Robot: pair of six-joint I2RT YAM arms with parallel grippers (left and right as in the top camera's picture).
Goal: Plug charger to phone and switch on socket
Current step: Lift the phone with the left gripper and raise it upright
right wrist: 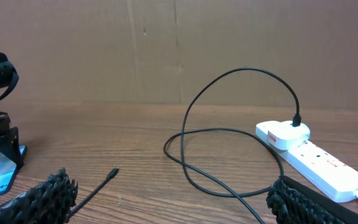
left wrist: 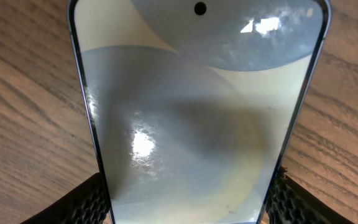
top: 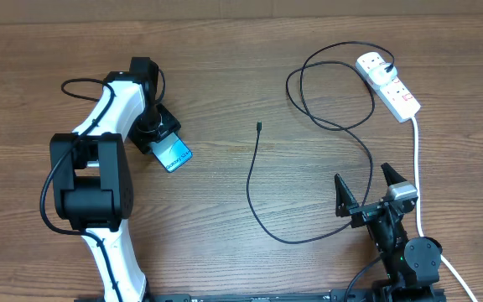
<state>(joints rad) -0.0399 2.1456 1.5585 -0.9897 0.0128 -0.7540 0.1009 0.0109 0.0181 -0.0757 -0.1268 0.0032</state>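
The phone lies on the table at the left, with a light blue screen; it fills the left wrist view. My left gripper is over its far end, with a finger pressed against each long edge. The charger is a thin black cable. It runs from the white plug in the socket, loops across the table and ends in a free tip at the centre. My right gripper is open and empty at the front right. The tip lies ahead of it.
The socket's thick white lead runs down the right side, past my right arm. The cable's loops lie between the socket and the table centre. A cardboard wall stands behind the table.
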